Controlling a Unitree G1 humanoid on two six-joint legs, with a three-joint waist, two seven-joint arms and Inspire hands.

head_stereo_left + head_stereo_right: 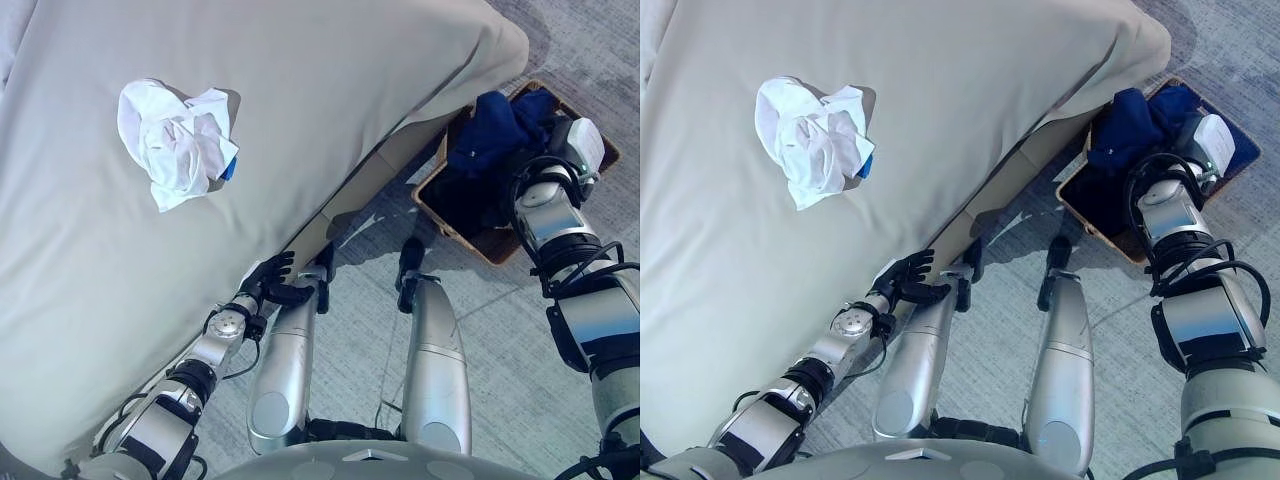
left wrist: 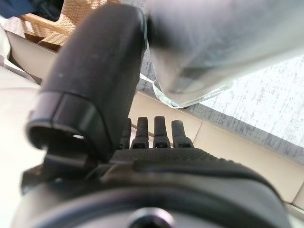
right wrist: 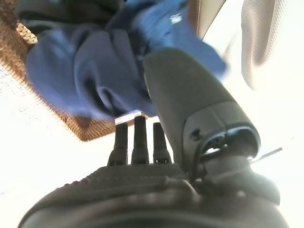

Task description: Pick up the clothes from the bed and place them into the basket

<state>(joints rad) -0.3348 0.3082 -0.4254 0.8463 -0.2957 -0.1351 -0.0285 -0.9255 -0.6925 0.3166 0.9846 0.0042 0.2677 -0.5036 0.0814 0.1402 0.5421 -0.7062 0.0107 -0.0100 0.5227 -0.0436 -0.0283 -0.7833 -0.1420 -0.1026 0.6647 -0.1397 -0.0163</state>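
Observation:
A crumpled white garment (image 1: pixel 178 140) with a bit of blue at its edge lies on the grey bed (image 1: pixel 350 80). A woven basket (image 1: pixel 497 250) stands on the floor by the bed's corner, with dark blue clothes in it. My right hand (image 3: pixel 142 180) is over the basket. A blue garment (image 3: pixel 90 71) lies just beyond its fingertips; it also shows in the left eye view (image 1: pixel 495 125) above the basket's near-bed rim. My left hand (image 1: pixel 270 283) hangs low at the bed's side edge, relaxed and empty.
Grey carpet (image 1: pixel 500 340) lies between the bed and the basket. The bed's cover hangs over the corner (image 1: pixel 480 60) close to the basket. The bed's beige side panel (image 2: pixel 228 142) runs just past my left hand.

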